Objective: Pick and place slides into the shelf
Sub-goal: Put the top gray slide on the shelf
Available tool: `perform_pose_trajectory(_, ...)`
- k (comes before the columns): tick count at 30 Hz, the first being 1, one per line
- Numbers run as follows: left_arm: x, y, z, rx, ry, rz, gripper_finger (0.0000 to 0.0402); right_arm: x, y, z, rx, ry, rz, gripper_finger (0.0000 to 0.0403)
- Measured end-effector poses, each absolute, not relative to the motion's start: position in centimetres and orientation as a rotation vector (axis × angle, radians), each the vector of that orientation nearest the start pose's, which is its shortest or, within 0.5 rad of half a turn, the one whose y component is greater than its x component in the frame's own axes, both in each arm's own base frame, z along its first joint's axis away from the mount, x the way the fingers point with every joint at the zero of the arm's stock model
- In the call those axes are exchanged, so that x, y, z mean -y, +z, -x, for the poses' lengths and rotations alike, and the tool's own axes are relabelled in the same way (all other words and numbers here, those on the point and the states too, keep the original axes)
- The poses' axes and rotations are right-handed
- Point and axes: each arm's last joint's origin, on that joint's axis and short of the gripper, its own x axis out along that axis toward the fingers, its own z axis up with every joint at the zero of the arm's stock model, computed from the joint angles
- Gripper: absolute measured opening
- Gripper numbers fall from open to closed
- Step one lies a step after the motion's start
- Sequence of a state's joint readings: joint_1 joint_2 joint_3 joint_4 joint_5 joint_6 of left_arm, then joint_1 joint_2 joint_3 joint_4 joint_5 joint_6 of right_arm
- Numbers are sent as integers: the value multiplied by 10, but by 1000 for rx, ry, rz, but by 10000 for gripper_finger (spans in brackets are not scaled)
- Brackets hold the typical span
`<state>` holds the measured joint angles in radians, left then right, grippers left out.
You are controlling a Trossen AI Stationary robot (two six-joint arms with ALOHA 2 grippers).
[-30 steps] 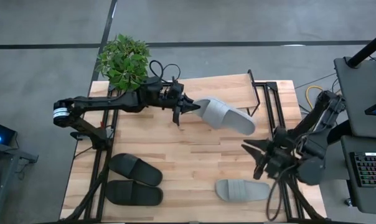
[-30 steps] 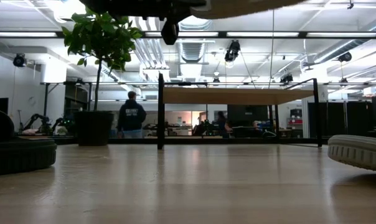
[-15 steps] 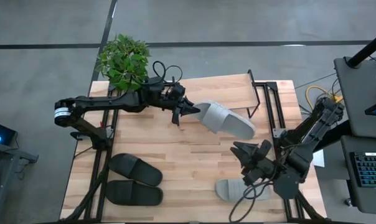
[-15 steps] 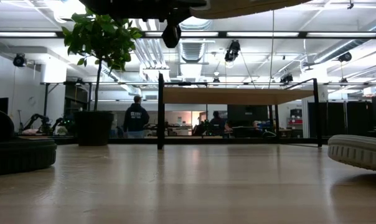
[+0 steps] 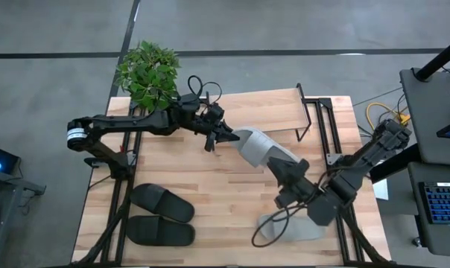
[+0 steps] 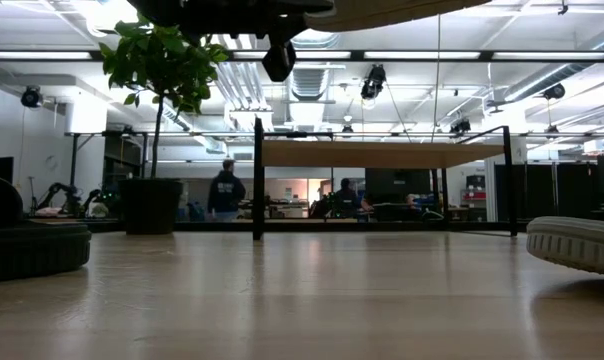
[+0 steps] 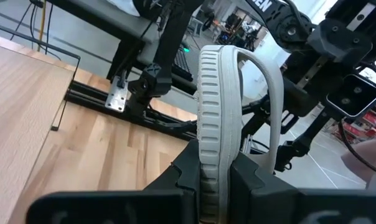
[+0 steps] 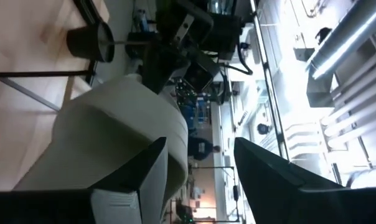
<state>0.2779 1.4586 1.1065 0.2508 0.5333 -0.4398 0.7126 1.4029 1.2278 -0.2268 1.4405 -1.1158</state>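
Left gripper [image 5: 226,135] pinches the toe end of a grey slide [image 5: 266,149] aloft in the high view, its length running toward the right gripper [image 5: 288,179], spread at the far end, before the shelf [image 5: 273,104]. Left wrist view: sole edge-on. Right wrist view: one finger [image 8: 152,168] lies on the strap.

In the high view the right arm [image 5: 337,186] covers the heel end of the raised grey slide [image 5: 262,145] and part of the grey slide on the tabletop [image 5: 288,229], so contact between the right gripper's fingers [image 8: 144,171] and the raised slide appears likely but cannot be confirmed.
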Motion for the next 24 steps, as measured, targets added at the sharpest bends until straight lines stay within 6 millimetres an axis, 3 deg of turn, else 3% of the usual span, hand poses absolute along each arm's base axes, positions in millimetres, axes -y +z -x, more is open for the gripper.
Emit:
perform_pose_trajectory(9,-76,328,-324,-156,-268,479,16,-155,352,-252,-654,-535,1486,177)
perform_pose_trajectory(24,-75,333,-324,-145,-318,469,16,-150,353,-248,-641,-539,1436,170)
